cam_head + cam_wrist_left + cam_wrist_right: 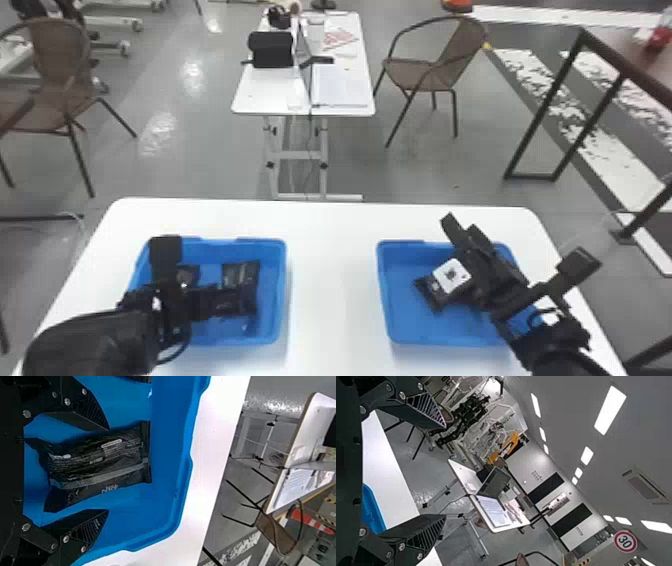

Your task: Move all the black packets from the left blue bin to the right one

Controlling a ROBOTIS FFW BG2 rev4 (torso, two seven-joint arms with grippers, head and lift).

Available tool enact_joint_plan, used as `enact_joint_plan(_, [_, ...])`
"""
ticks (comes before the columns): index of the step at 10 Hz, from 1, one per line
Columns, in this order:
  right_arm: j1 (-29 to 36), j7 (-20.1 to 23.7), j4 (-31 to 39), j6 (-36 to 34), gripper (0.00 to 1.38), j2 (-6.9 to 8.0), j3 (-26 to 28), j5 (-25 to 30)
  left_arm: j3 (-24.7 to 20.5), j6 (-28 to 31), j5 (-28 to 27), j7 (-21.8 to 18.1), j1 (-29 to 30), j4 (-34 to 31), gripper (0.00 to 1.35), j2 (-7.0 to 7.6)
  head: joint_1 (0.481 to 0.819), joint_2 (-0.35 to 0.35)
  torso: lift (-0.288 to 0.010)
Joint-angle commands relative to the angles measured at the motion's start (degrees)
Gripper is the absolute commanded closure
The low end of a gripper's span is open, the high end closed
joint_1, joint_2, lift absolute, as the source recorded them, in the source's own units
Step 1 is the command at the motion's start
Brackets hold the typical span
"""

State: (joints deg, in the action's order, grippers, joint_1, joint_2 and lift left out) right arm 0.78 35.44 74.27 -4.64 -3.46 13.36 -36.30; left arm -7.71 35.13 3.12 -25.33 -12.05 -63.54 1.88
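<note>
In the head view my left gripper (212, 300) is low in the left blue bin (280, 300), beside black packets (243, 272). The left wrist view has the left gripper (107, 470) open, its fingers on either side of one black packet (99, 463) lying on the bin floor. A second packet (187, 275) is partly hidden by the left arm. My right gripper (465, 234) is above the right blue bin (387, 310), pointing forward; in the right wrist view this gripper (445, 471) stands open and holds nothing. A black packet (432, 295) lies in the right bin, partly covered.
Both bins stand on a white table (332, 280), with a wide gap between them. A white square (452, 276) with a dark mark shows beside the right gripper. Farther off are a smaller table (270, 95) and chairs (435, 65).
</note>
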Motion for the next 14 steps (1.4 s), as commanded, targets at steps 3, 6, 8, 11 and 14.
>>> enact_joint_plan(3, [0.01,0.33,-0.09,-0.28,0.24,-0.24,0.0,0.0,2.17,4.24,-0.04,0.72,-5.18,8.17,0.65,0.76,0.695,-0.071,0.0])
enact_joint_plan(6, [0.27,0.51,-0.09,-0.37,0.24,-0.24,0.0,-0.18,4.72,-2.96,0.92,-3.32,-5.0,8.35,1.21,2.96,0.695,-0.078,0.0])
enact_joint_plan(8, [0.19,0.6,0.0,-0.37,0.24,-0.15,-0.17,-0.53,4.37,-9.29,0.75,-12.29,-2.54,5.1,1.21,3.84,0.695,-0.082,0.0])
enact_joint_plan(11, [0.45,1.74,0.88,-1.16,0.24,-0.15,-0.61,-0.97,2.35,-11.23,3.12,-21.25,6.51,-10.28,1.21,3.49,0.695,-0.09,0.0])
enact_joint_plan(14, [-1.57,3.67,0.61,-2.39,0.24,-1.12,-5.27,-0.53,8.15,-17.64,-0.48,-30.83,-0.52,-5.71,1.21,3.13,0.695,-0.114,0.0])
